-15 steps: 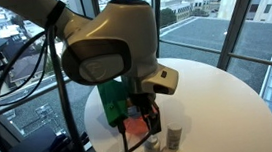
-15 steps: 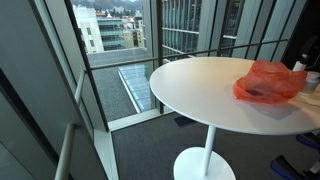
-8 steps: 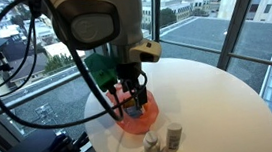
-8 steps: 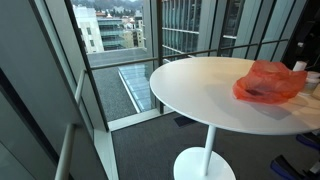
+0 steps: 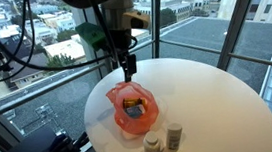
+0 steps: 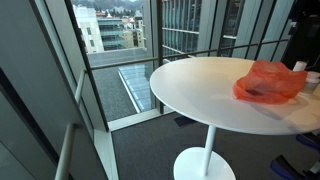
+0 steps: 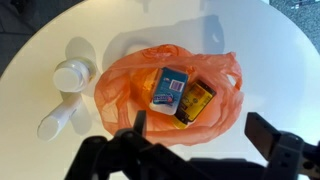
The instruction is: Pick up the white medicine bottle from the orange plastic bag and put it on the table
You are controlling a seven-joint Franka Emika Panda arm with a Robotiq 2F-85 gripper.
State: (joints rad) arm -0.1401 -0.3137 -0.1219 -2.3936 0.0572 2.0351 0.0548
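The end effector is hanging above the crumpled orange plastic bag, clear of it and touching nothing. In the wrist view its two dark fingers are standing wide apart with nothing between them, so it is open and empty. The bag is lying open on the round white worktop, towards the side nearest the arm. Inside it the wrist view is showing a small blue box and, just beside and touching it, a dark box with a yellow label; both are lying flat in the hollow of the bag. A white plastic medicine bottle and a second white bottle are standing upright on the bare worktop outside the bag. They are just beside each other and near the bag's edge, without touching it. Which of the two is the one meant by the task cannot be told, but no white bottle is showing inside the bag. In both exterior views the worktop is standing next to tall glass panes.
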